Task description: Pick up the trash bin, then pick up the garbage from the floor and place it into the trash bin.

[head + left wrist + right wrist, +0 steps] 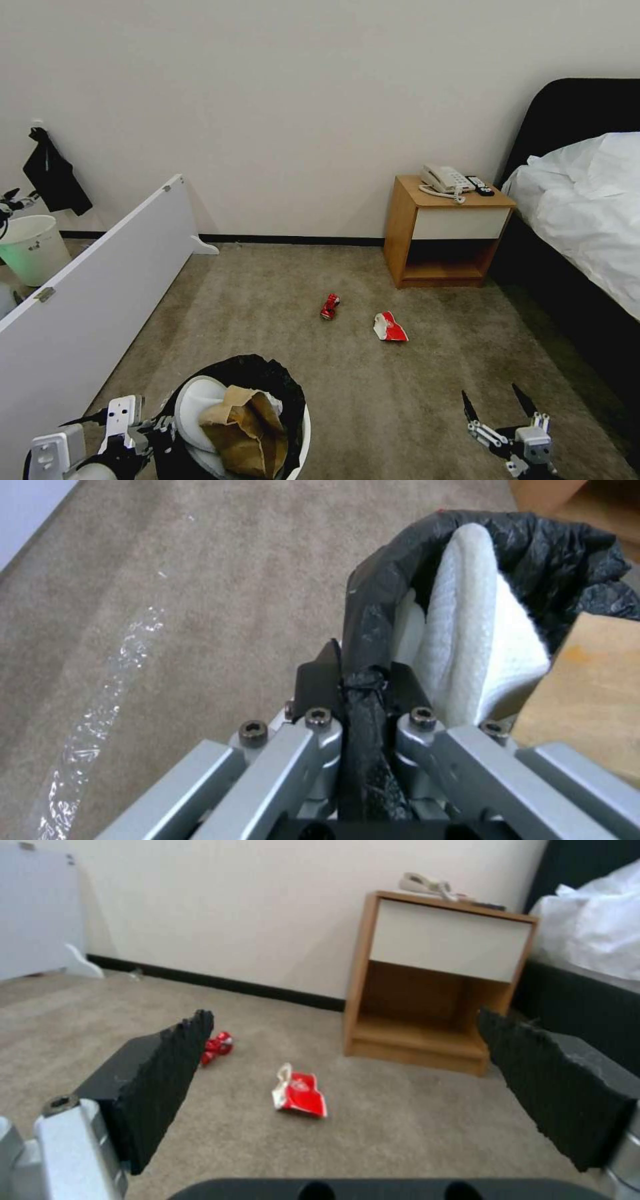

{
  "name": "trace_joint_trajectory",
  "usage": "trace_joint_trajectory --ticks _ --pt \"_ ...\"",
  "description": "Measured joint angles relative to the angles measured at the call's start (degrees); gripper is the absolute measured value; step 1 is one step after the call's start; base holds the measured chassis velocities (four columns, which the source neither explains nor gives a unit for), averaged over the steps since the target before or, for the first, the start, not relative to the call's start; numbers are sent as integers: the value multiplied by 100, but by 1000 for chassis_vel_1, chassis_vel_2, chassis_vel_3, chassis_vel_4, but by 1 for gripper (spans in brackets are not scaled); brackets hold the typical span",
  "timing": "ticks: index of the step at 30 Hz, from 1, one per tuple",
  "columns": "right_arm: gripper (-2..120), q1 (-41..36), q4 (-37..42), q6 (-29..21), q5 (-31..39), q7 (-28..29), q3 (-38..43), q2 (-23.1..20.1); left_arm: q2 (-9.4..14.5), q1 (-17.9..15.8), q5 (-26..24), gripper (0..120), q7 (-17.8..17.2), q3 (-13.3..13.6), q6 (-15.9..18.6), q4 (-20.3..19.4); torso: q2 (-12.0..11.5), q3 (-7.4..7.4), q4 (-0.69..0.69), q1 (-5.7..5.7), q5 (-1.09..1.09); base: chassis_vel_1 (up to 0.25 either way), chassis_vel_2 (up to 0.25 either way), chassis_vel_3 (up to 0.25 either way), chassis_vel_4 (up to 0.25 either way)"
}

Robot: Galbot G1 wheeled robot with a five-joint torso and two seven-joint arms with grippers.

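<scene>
The trash bin (301, 440), white with a black bag over its rim, hangs at the lower left of the head view. My left gripper (157, 421) is shut on its bagged rim (363, 680). Inside lie a white slipper (193, 400) (473, 640) and a brown paper bag (247, 430) (593, 690). On the carpet floor (267, 313) ahead lie a crushed red can (330, 307) (217, 1046) and a red-and-white wrapper (389, 327) (300, 1090). My right gripper (497, 400) (347, 1080) hovers open at the lower right, short of the wrapper, with nothing between its fingers.
A wooden nightstand (443, 233) with a phone stands against the wall. A bed (587, 220) with a dark frame runs along the right. A white panel (87, 293) leans at the left, with an unlined white bucket (30, 247) behind it.
</scene>
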Motion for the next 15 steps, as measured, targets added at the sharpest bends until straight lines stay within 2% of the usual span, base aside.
trace_joint_trajectory --ticks 15 --pt "100 22 -50 108 -30 -102 -63 -37 -30 -3 9 4 5 9 -1 0 -2 1 0 1 1 -93 84 96 -99"
